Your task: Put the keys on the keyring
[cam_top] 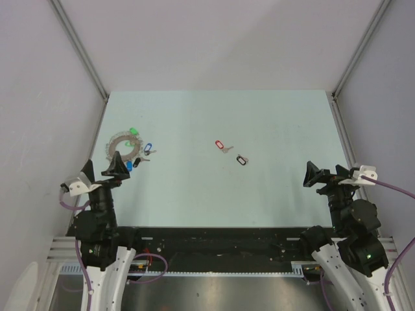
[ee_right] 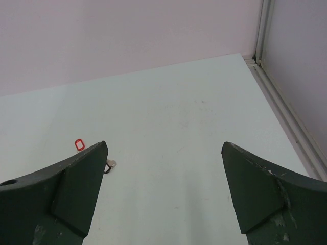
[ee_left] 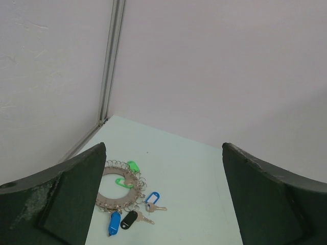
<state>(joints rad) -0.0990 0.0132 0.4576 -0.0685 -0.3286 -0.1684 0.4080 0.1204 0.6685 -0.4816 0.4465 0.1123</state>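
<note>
The keyring (cam_top: 117,146) is a grey hoop lined with small split loops, lying at the table's left. Green (cam_top: 134,132), blue (cam_top: 148,149) and black tagged keys hang from it. In the left wrist view the keyring (ee_left: 108,198) lies low left, with a blue-tagged key (ee_left: 152,197) and a black-tagged key (ee_left: 129,219) at its rim. A loose red-tagged key (cam_top: 219,144) and a loose black-tagged key (cam_top: 242,159) lie mid-table. My left gripper (cam_top: 117,170) (ee_left: 163,153) is open and empty just short of the keyring. My right gripper (cam_top: 316,176) (ee_right: 164,148) is open and empty at the right.
The pale green table top (cam_top: 259,116) is walled by grey panels with metal corner posts (cam_top: 81,48). In the right wrist view the red tag (ee_right: 78,144) shows far left, and the black-tagged key (ee_right: 109,166) peeks from behind my left finger.
</note>
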